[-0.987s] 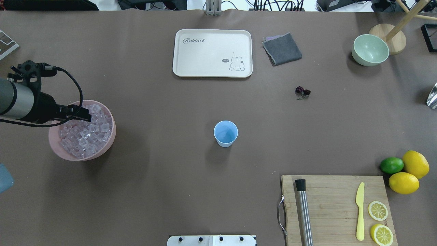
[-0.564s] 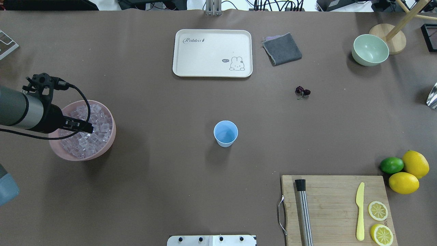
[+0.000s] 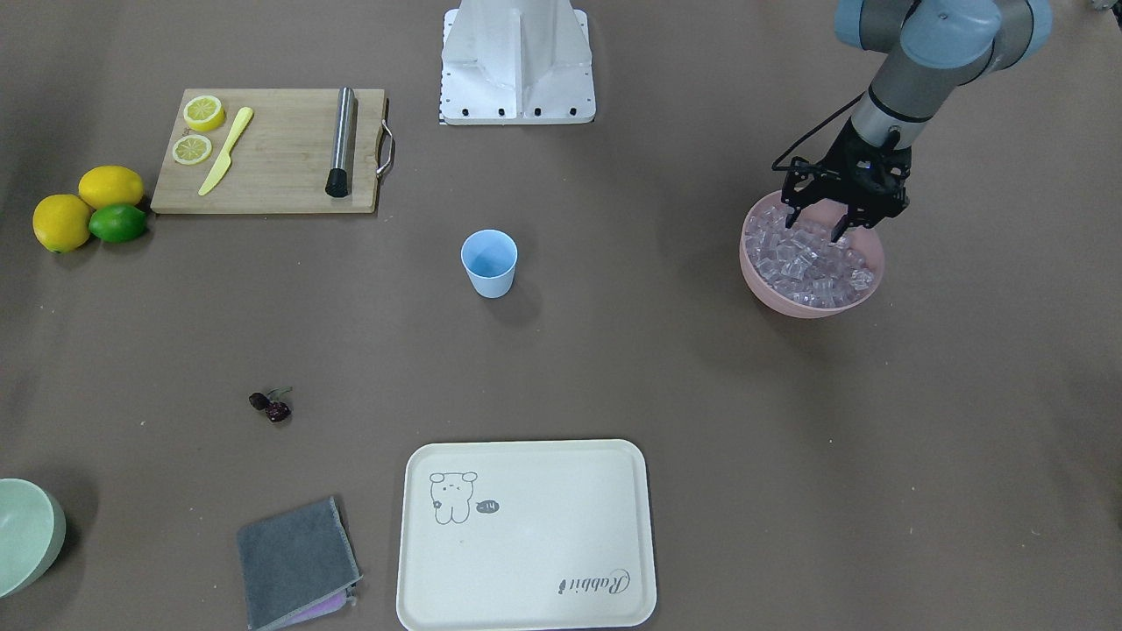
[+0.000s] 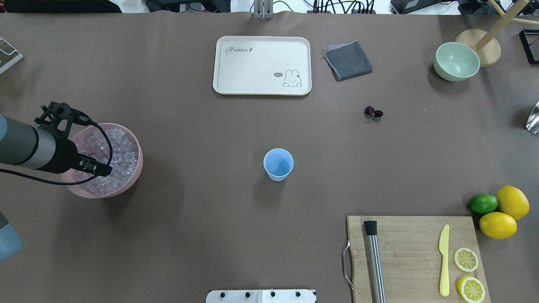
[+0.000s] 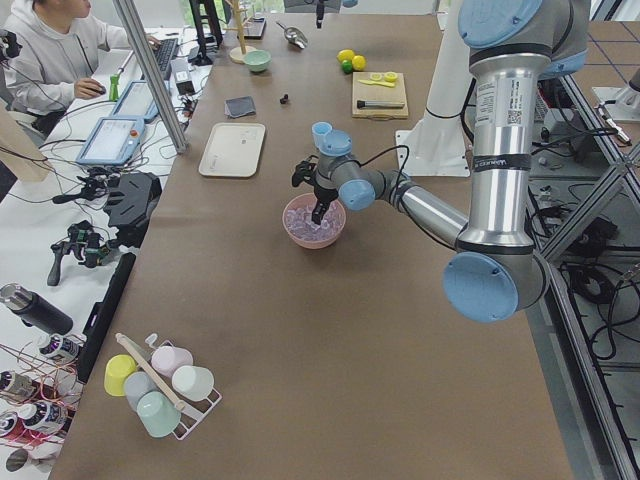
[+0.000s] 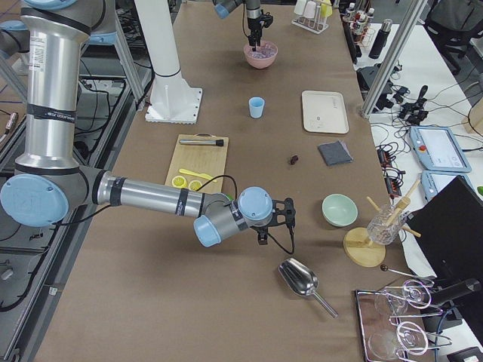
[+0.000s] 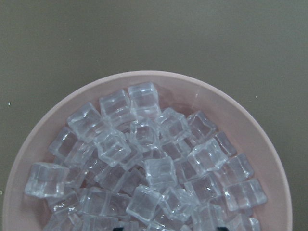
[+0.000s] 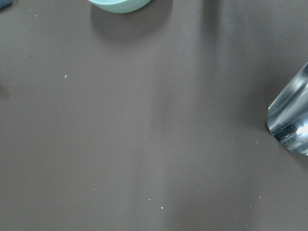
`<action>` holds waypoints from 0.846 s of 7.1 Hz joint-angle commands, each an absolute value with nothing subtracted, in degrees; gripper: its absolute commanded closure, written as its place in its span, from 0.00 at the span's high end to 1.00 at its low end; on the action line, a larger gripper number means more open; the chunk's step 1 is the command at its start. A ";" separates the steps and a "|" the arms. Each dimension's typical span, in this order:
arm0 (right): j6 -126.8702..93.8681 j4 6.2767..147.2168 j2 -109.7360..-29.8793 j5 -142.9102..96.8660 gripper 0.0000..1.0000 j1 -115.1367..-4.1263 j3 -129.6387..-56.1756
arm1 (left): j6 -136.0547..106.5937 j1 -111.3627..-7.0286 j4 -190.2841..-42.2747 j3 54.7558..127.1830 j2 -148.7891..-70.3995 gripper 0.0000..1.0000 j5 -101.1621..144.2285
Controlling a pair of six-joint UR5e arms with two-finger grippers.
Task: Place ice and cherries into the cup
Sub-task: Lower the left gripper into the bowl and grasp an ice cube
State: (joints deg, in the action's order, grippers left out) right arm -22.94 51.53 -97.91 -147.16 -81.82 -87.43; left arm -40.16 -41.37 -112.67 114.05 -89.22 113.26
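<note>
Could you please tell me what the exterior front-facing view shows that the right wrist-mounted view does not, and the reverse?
Only the front-facing view shows the blue cup, the cherries lying on the table apart from it, the ice heaped in the pink bowl, and the left gripper, jaws open, down at that ice. Only the right wrist view shows the metal scoop, at its right edge. Both show the pale green bowl and the table.

Robotics laboratory: long brown-covered table [image 5: 300, 330] beside aluminium frame posts [image 5: 150, 75]; far left, seated operator [image 5: 60, 50] at keyboard [image 5: 165, 55]; control tablets [image 5: 112, 140] nearby.
</note>
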 commanded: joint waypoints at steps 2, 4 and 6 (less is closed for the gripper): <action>-22.94 51.59 -98.35 -147.22 1.00 -81.83 -87.36 | -39.90 -39.83 -112.85 113.38 -89.38 0.69 113.99; -22.94 51.59 -98.52 -147.22 1.00 -81.83 -87.36 | -39.20 -39.81 -112.94 112.42 -89.47 0.64 113.99; -22.94 51.50 -98.70 -147.22 1.00 -81.83 -87.45 | -38.59 -39.81 -116.69 109.35 -89.48 0.64 114.08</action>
